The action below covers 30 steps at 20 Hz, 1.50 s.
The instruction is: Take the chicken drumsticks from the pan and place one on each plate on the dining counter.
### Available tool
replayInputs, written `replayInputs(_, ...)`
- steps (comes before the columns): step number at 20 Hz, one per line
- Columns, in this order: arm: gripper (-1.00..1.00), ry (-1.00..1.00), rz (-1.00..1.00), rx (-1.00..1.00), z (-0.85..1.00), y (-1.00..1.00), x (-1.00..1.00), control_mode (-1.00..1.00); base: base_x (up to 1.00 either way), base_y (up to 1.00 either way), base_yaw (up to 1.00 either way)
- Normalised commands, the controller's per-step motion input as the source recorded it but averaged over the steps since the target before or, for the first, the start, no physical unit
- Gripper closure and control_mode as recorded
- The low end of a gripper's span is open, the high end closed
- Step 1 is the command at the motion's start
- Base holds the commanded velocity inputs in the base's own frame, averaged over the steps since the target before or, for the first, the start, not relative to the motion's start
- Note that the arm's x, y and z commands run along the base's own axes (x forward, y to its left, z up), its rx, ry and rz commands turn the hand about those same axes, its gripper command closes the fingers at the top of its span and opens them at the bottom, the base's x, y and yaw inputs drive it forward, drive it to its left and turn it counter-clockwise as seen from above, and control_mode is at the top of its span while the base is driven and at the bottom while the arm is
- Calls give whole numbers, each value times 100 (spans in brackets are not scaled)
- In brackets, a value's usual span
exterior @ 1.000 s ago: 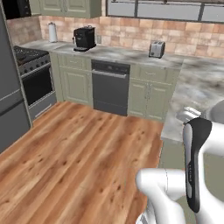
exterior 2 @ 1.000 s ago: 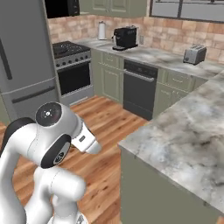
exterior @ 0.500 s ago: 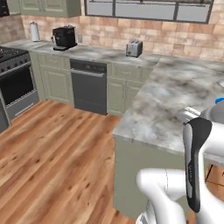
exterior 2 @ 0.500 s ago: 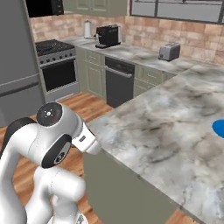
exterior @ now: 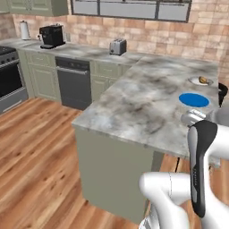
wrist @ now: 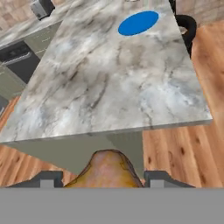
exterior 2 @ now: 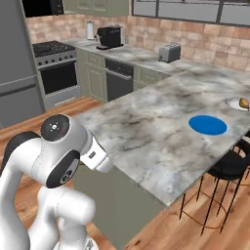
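Even, shadowless light fills a rendered kitchen.
Soft brightness lies flat across the marble counter [exterior 2: 161, 127] and wood floor [exterior: 36, 156], without glare; textures look slightly blurred, and the blue plate [wrist: 138, 22] stays crisp-edged, undistorted.

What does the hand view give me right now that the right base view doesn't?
Hand view: a browned chicken drumstick sitting between the fingertips of the gripper, so the gripper looks shut on it.

Right base view: the white-grey plate with the other drumstick on it, and the stove and coffee machine on the wall side.

Both: the dining counter, the bare blue plate, a black stool and the toaster.
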Motion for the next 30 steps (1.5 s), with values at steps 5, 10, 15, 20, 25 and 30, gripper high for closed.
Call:
replayInputs(5, 100, 0, 0, 0, 0, 0, 0, 100, -19, -93, 7)
replayInputs(10, 100, 0, 0, 0, 0, 0, 0, 100, -18, -79, 14)
replayInputs(15, 100, 0, 0, 0, 0, 0, 0, 100, -3, -74, 16)
replayInputs(20, 100, 0, 0, 0, 0, 0, 0, 100, 0, -77, 18)
replayInputs(25, 100, 0, 0, 0, 0, 0, 0, 100, 0, -76, 23)
replayInputs(30, 100, 0, 0, 0, 0, 0, 0, 100, 16, -64, 23)
